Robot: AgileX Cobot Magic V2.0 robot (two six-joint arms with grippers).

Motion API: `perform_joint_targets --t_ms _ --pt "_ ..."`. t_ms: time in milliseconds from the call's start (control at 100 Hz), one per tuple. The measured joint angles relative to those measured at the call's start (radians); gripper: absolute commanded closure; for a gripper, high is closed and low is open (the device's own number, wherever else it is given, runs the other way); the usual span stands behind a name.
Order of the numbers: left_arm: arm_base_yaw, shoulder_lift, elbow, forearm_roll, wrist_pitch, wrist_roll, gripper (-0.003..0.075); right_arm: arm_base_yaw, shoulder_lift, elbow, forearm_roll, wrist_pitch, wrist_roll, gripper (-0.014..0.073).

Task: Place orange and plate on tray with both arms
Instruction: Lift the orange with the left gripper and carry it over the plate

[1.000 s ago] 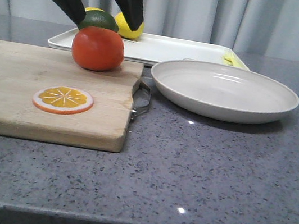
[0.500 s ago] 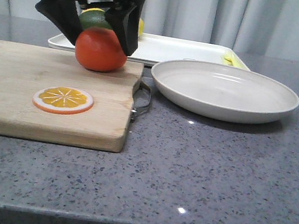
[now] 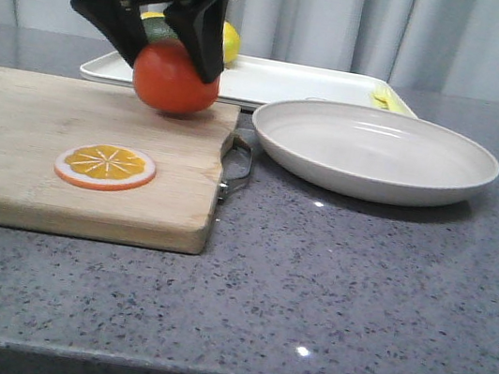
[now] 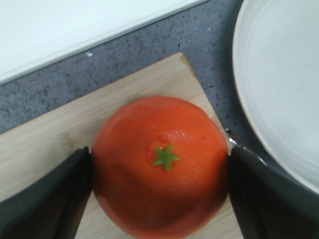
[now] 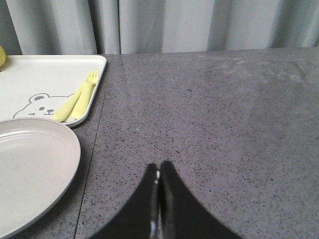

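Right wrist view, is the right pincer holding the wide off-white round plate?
No, the right pincer is shut on nothing above bare grey counter, and the wide off-white round plate lies apart from it.

I see the orange at upper left of the front frame, round, glossy, deep orange-red, its green star-shaped stem end up, gripped on both sides. The plate sits right of centre, wide, shallow, off-white, upright on the counter and bare inside. The tray lies behind both, flat, white, rectangular, a bear drawing on its right end.
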Motion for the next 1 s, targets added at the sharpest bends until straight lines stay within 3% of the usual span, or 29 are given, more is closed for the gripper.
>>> perform_joint_targets --t_ms 480,1000 --pt "-0.158 0.01 -0.189 0.004 0.013 0.0 0.0428 0.0 0.0 0.0 0.0 0.0 0.0 0.066" --pt "-0.245 0.203 -0.301 -0.032 0.023 0.0 0.0428 0.0 0.0 0.0 0.0 0.0 0.0 0.066"
